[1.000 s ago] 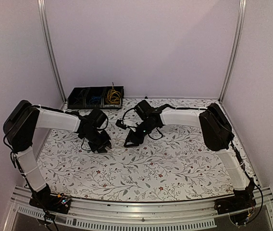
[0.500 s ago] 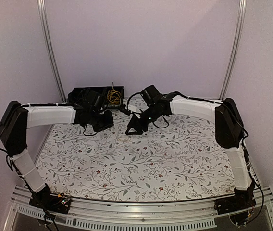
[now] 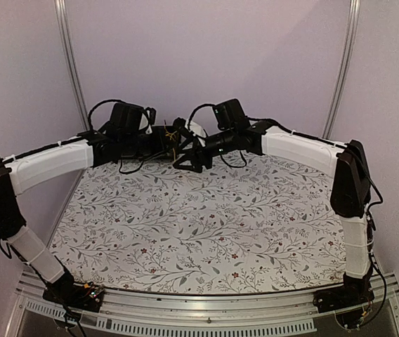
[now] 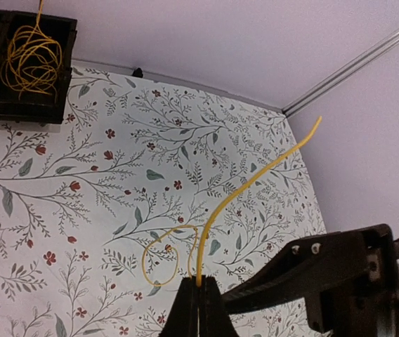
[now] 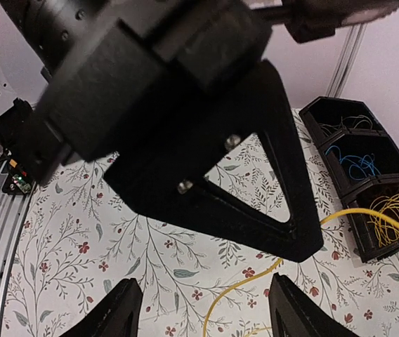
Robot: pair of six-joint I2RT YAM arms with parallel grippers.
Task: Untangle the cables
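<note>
Stood at the near edge of the floral table [image 3: 206, 239], elbows out wide, forearms angled inward to meet high over the far side. Pinched the yellow cable [image 4: 250, 181] in the shut jaws of the left gripper [image 4: 198, 289], above the table, one end looped, the other curving upward. Held the jaws of the right gripper [image 5: 203, 312] wide apart beside it. Farther back, stored a yellow coil [image 4: 31, 60] and a blue coil [image 5: 357, 166] in the black tray [image 4: 24, 112] by the wall.
</note>
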